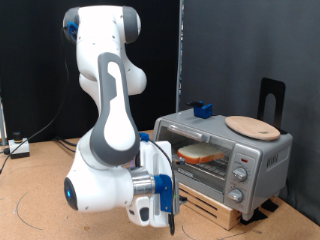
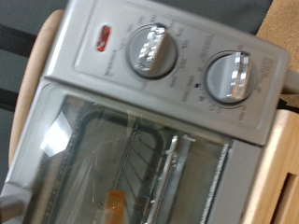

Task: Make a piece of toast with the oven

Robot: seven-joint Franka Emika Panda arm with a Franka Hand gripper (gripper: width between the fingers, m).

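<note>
The silver-grey oven point(image 1: 250, 160) stands on a wooden pallet at the exterior view's right. The piece of toast point(image 1: 200, 153) lies on the rack inside it, seen through the glass door, which looks shut. My gripper point(image 1: 167, 208) hangs low in front of the oven's left end, fingers pointing nearly level toward it, close to the door and with nothing seen between them. In the wrist view the oven point(image 2: 84, 70) fills the frame, with two of its knobs point(image 2: 151, 49) and the glass door point(image 2: 121, 159) over the wire rack. My fingers do not show clearly there.
A round light wooden board point(image 1: 252, 127) and a small blue object point(image 1: 203, 108) lie on the oven's top. A black stand point(image 1: 272, 100) rises behind the oven. The wooden pallet point(image 1: 215, 208) sits on the brown table. The arm's white base point(image 1: 95, 185) stands left of the oven.
</note>
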